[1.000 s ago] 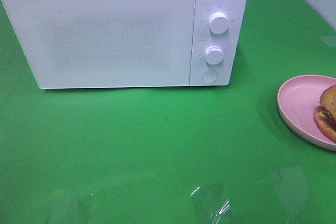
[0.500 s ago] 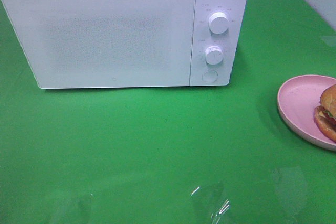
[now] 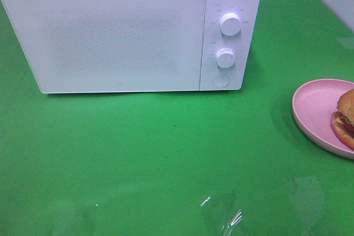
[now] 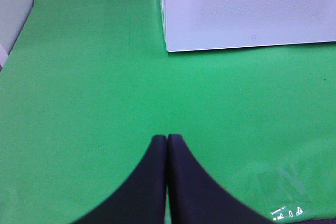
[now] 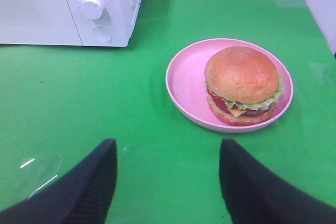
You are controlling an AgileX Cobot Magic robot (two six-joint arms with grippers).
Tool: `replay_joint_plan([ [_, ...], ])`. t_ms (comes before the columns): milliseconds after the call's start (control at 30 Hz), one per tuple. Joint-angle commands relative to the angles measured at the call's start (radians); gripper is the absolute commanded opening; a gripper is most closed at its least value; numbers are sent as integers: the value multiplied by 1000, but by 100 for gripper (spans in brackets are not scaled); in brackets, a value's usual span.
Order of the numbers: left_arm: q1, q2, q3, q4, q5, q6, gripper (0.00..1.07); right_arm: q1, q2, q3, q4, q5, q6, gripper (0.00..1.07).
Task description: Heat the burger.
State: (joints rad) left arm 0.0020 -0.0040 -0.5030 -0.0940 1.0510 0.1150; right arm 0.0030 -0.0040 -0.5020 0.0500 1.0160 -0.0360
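The burger (image 5: 242,83) sits on a pink plate (image 5: 184,82), toward its far-right side; in the high view only part of the burger (image 3: 345,118) shows at the right edge on the plate (image 3: 313,109). My right gripper (image 5: 168,153) stands open over the green table, short of the plate, with nothing between its fingers. Over bare green cloth, my left gripper (image 4: 167,141) is shut and empty, in front of the left corner of the microwave (image 4: 247,9). Neither gripper appears in the high view.
A white microwave (image 3: 130,31) stands at the back of the table with its door closed; two knobs (image 3: 230,24) and a round button (image 3: 220,80) are on its right panel. A green cloth (image 3: 166,153) covers the table.
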Motion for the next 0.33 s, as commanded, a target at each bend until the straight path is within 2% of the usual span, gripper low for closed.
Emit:
replay_joint_plan([
  [33, 0, -30, 3, 2, -11, 3, 0, 1, -22, 3, -2, -13, -5, 55],
  [333, 0, -31, 3, 2, -11, 3, 0, 1, -22, 3, -2, -13, -5, 55],
])
